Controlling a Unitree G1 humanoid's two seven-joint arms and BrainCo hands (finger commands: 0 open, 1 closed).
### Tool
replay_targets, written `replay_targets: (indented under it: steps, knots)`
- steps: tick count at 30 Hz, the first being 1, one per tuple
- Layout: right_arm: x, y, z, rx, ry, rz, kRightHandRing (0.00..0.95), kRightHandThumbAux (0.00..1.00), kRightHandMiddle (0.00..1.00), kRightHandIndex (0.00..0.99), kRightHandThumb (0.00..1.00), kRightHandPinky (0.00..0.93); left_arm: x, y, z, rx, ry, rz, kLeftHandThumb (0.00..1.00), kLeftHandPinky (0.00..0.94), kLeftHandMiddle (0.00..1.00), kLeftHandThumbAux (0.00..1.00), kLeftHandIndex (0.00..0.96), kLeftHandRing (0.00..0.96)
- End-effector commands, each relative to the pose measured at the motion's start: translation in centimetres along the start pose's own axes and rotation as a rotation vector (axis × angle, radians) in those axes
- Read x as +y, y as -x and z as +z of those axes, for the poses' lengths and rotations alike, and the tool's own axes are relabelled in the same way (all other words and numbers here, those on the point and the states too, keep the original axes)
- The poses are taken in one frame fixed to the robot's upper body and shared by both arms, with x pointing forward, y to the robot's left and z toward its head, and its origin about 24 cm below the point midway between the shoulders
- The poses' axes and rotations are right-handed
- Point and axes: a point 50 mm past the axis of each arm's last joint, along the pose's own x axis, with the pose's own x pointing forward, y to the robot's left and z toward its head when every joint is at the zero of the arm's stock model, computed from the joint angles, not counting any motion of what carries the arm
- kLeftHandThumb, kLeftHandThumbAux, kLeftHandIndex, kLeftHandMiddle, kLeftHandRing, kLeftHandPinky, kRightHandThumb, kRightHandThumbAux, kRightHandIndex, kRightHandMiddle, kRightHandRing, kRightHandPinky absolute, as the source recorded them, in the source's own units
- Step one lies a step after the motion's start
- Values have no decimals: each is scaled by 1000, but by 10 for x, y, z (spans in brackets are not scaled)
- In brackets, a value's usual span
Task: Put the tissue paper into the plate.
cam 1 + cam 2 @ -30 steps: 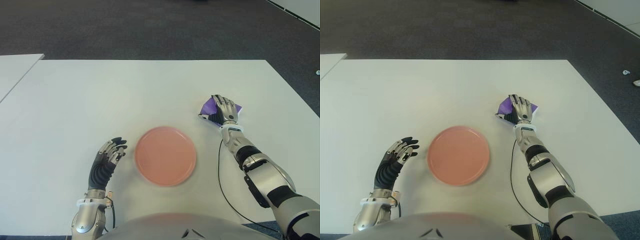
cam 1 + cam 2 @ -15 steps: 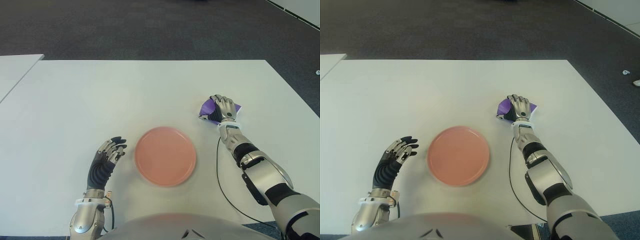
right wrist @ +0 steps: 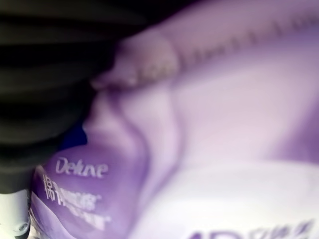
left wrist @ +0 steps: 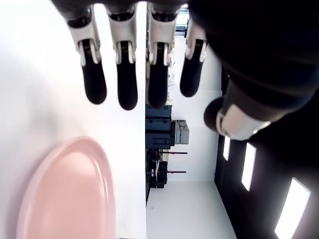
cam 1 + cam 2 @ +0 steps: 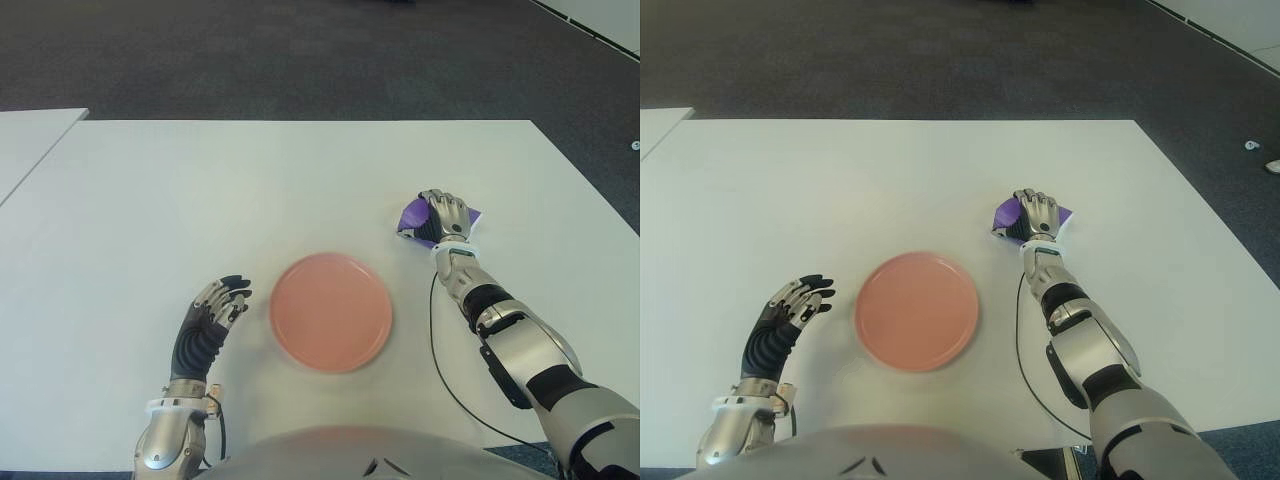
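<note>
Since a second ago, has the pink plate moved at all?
No. The pink plate sits where it was on the white table, between both hands.

**Room and surroundings, from the head and wrist cameras**

I am looking down at a white table that is filling most of both eye views; its top is plain and matte and is catching even, soft light with no hard shadows. A second white table is showing at the robot's left, set apart from the first by a narrow gap. Beyond the far edge, dark grey carpet is running to the top of the view. A pale strip is crossing the far right corner. The left wrist view is picking up bright ceiling light panels and dark equipment racks against a white wall.
</note>
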Motion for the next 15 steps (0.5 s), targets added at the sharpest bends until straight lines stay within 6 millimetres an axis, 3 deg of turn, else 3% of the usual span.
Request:
replay_targets:
  steps: [1, 10, 15]
  knots:
    - [103, 91, -1, 87, -1, 522, 689, 677, 479, 429, 852, 638, 3, 2, -2, 38, -3, -4, 330, 354, 305, 611, 299, 321]
    - [103, 93, -2, 86, -10, 512, 737, 682, 494, 398, 846, 631, 3, 4, 0, 46, 5, 37, 372, 326, 295, 606, 287, 305]
    - [104, 95, -2, 87, -10, 517, 744, 683, 508, 392, 846, 490, 3, 5, 0, 48, 10, 35, 373, 327, 293, 603, 277, 304]
